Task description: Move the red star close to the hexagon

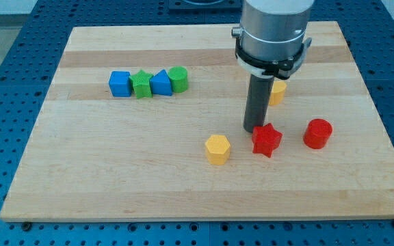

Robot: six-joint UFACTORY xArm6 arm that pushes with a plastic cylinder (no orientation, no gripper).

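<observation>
Sitting low on the board, my tip (255,129) is right at the upper-left shoulder of the red star (267,139), touching it or a hair off; you can't quite tell from this angle. No fingers here to open or close, just the bare rod end, holding nothing. Look where it stands, though: on the star's left, the same side as the yellow hexagon (217,148), which lies near, down toward the view's left. That reads to me as the wrong flank for a push; you'd want the tip round on the star's right. Beyond that, a red cylinder (317,133) sits off to the view's right, and a yellow block (277,91) peeks out behind the rod, mostly hidden, shape unclear. Far up at the view's left, a row of four touching blocks: blue cube (120,84), green star (141,85), blue block (161,83), green cylinder (178,79). The arm's upper body is cut off at the view's top.
</observation>
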